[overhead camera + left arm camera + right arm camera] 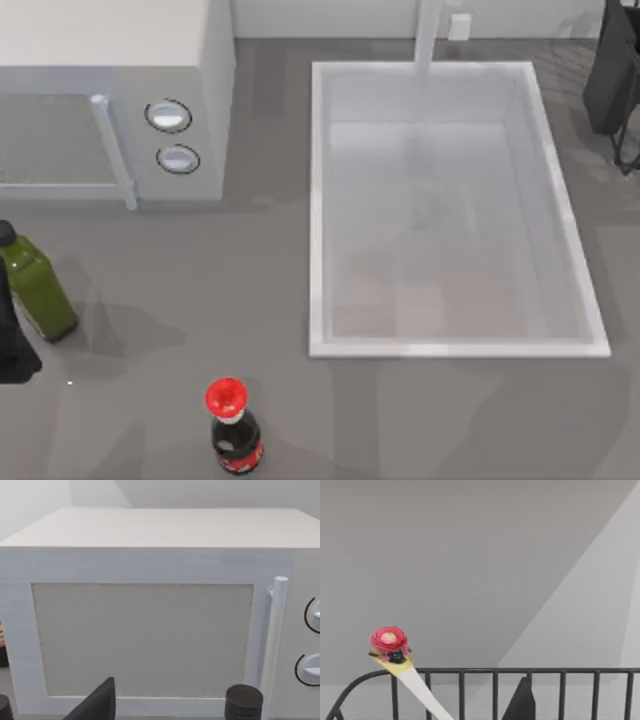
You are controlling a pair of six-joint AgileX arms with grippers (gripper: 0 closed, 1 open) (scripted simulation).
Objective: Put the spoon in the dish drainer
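Progress: the spoon [415,680] is seen in the right wrist view lying slantwise against the wire rail of the dish drainer [530,671], its red rose-shaped end raised above the rail and its pale handle crossing the wires. It is judged that the delivery is at or close to its end; whether the spoon is fully lodged inside the rack, or merely leaning on its edge, cannot be told.

Left arm: a dark part of it is seen at the far left edge of the table in the top view, near the front, beside the green bottle [35,285]. It is judged to be parked. Its camera is turned on the front of the microwave [150,630]; one dark fingertip rises at the near edge of that view, left of a bottle's dark cap, so whether the tool is spread and empty cannot be told.

Middle of the table: a red-capped dark bottle [235,430] stands at the front, and the white sink [316,200] lies to its right, further back.

Right arm: a dark shape at the far right corner of the top view is taken to be the drainer, or the arm over it. In the right wrist view one dark fingertip is seen just beside the spoon handle, apart from it; whether the tool is wide or narrow cannot be told.

Left to do: confirming the spoon rests in the rack, then withdrawal.
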